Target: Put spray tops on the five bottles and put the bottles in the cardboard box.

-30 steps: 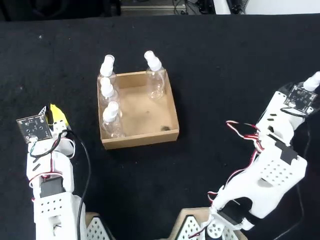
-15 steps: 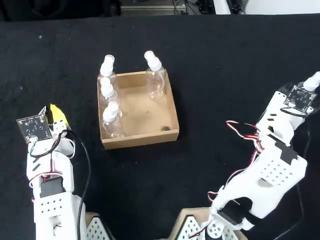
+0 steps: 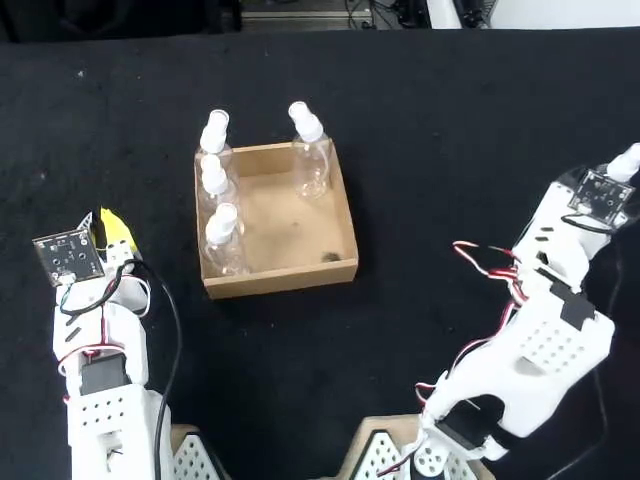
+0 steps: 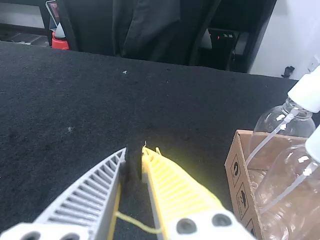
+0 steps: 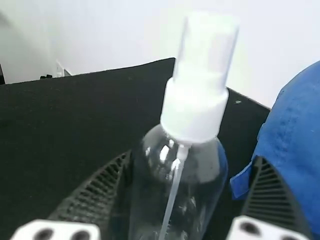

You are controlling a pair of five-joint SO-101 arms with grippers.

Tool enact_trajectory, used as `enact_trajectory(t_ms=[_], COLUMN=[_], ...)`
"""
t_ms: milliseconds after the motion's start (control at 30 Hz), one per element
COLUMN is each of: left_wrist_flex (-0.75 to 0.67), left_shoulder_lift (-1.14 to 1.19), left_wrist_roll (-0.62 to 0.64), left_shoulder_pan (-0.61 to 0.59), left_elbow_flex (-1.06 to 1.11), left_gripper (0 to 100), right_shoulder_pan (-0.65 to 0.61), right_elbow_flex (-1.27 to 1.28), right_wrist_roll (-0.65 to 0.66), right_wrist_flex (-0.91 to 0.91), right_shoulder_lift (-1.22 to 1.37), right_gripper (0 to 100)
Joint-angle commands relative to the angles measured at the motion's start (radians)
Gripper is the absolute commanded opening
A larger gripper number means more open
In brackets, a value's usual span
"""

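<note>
Black cloth table [image 3: 450,120], dark chairs and a white wall behind. The open brown cardboard box [image 3: 280,278] sits left of centre, and four clear plastic bottles with white spray tops [image 3: 312,160] already stand in it: three along its left wall, one at the far right corner. The fifth clear bottle [image 5: 175,185], white spray top [image 5: 200,90] on, is at the far right of the table inside my right pincer [image 5: 191,160]. The pincer is not clamped, just open around it. Risks as I judge them: if the hold is loose, the smooth round bottle could slip or swing on the lift. A blue fabric thing [image 5: 295,140] sits just beside it and could catch. The carry to the box is long. The free space is the near right part, and coming in low could knock the tall bottles over or hit the box wall. Pose: right arm stretched out to the far right, wrist pointing away from the box. Left arm drawn back at the near left, well apart from the box. My left pincer [image 4: 134,150] is low over the cloth, narrow gap, holding nothing.
</note>
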Motion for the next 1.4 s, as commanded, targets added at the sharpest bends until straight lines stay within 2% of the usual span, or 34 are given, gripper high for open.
enact_trajectory(t_ms=[0, 1100, 1167, 1300, 1367], left_wrist_flex=[-0.014, -0.014, -0.014, -0.014, -0.014], left_shoulder_lift=[-0.009, -0.008, -0.008, -0.008, -0.008], left_wrist_roll=[0.008, 0.008, 0.008, 0.008, 0.008], left_shoulder_pan=[-0.004, -0.004, -0.004, -0.004, -0.004], left_elbow_flex=[0.022, 0.022, 0.022, 0.022, 0.022], left_gripper=[4, 4, 4, 4, 4], right_shoulder_pan=[-0.003, 0.0, 0.0, 0.02, 0.032], right_elbow_flex=[0.004, -0.035, -0.035, -0.036, -0.039], right_wrist_roll=[0.011, 0.011, 0.011, 0.011, 0.005], right_wrist_flex=[0.005, 0.003, 0.003, 0.003, 0.003], right_shoulder_lift=[-0.124, 0.005, 0.005, 0.005, 0.005], right_gripper=[32.5, 32.2, 27.9, 11.7, 8.3])
